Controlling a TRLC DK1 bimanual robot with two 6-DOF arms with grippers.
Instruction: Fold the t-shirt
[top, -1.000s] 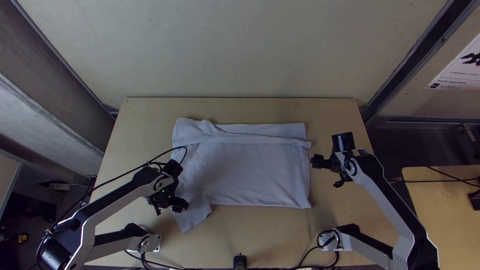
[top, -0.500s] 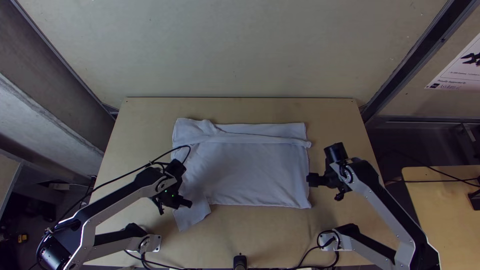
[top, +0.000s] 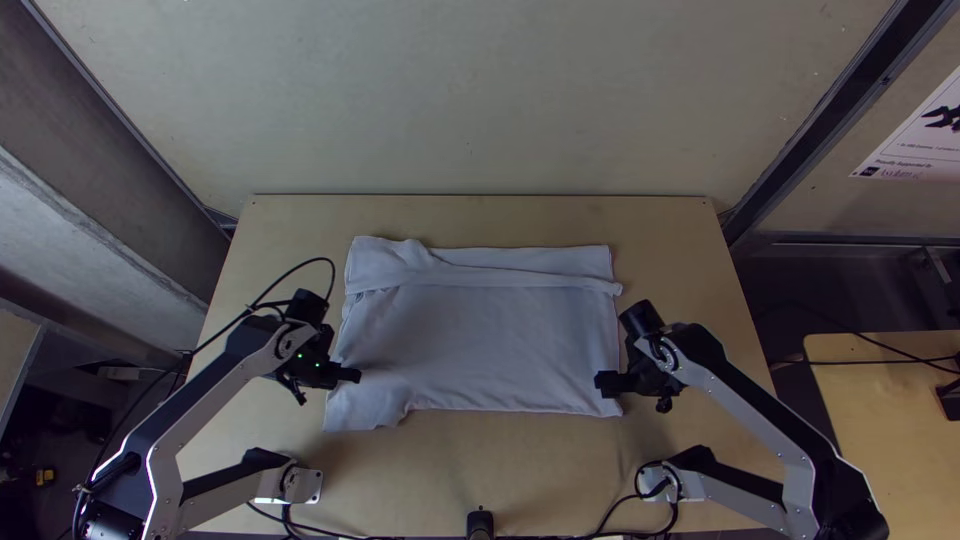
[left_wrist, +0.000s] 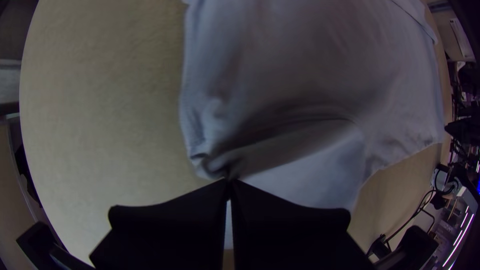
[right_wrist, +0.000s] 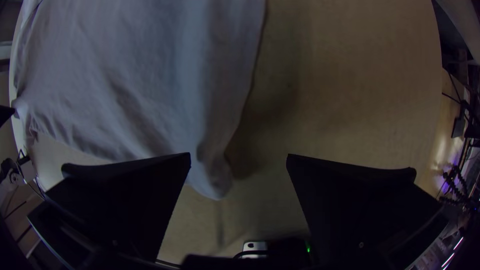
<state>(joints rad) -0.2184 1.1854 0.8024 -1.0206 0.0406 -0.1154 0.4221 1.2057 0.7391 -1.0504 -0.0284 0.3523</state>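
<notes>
The t-shirt (top: 490, 345) lies mid-table before you, its long axis parallel to the table's (top: 540, 465) far edge. You see its folded strip (top: 525, 258) towards that edge, a flap (top: 365, 408) pointing to the table's near edge. On the table's left half, your left gripper (top: 354, 375) pinches cloth; on its right, your right gripper's (top: 602, 384) fingers (right_wrist: 355, 195) stand wide.

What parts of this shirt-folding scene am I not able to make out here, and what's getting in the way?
Layers inside the shirt: top view, covered by its uppermost cloth.
Cloth between the left gripper's fingertips: left wrist view, hidden by the closed black fingers.
Shirt edge under the right gripper: top view, hidden by that gripper.
Rest of the wall poster: top view, cut off by the right edge.
</notes>
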